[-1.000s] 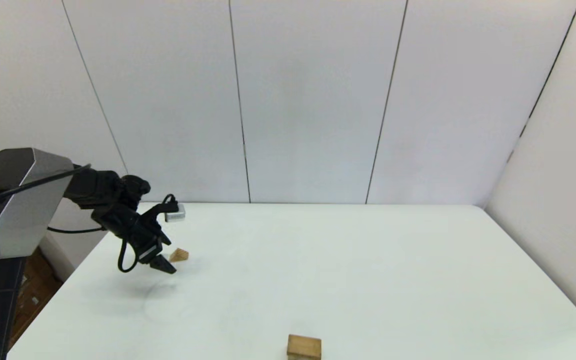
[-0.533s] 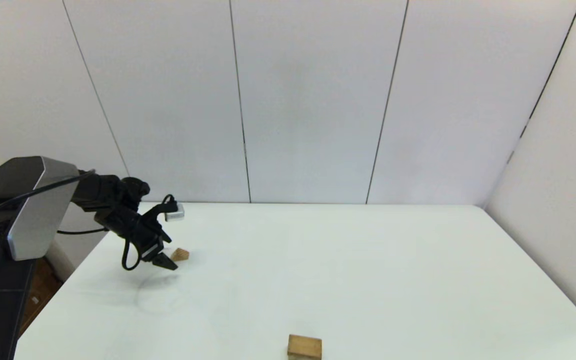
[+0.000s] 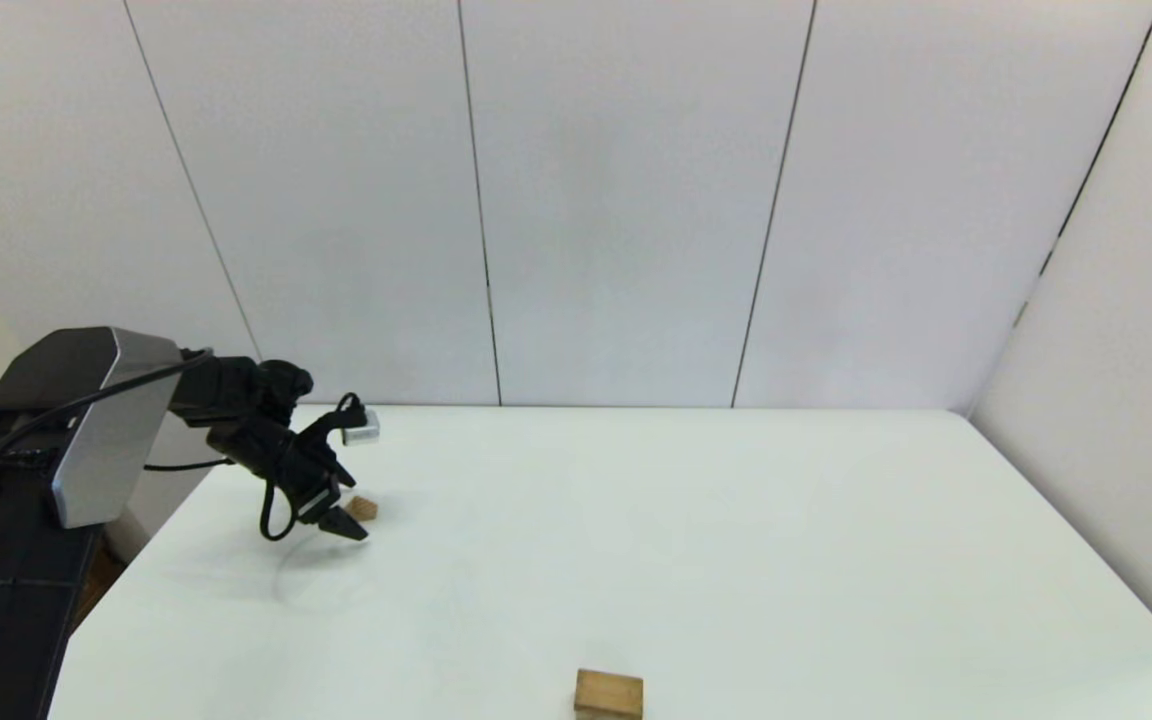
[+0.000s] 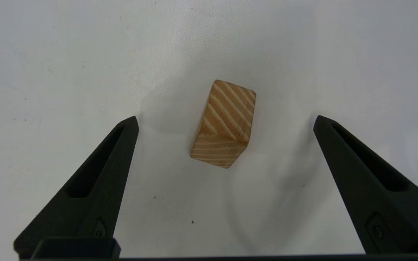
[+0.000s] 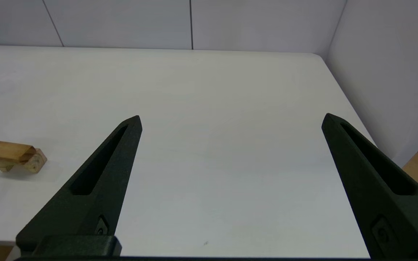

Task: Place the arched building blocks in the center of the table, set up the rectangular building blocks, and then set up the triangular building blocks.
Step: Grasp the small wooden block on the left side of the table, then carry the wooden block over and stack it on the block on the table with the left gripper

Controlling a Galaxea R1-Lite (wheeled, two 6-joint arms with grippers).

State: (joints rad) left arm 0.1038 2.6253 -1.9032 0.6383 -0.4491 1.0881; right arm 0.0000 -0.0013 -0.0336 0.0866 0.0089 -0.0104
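Now left gripper (image 4: 224,119) spread wide, triangular wedge (image 4: 224,125) centered between fingers, ridge probably toward 1 o'clock; right gripper (image 5: 230,117) parked, spread.

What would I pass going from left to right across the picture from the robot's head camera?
The left gripper on its black arm, open over the white table → the small triangular block just beside its fingertips → the chunky wooden block at the near edge. Beyond that, only bare tabletop.
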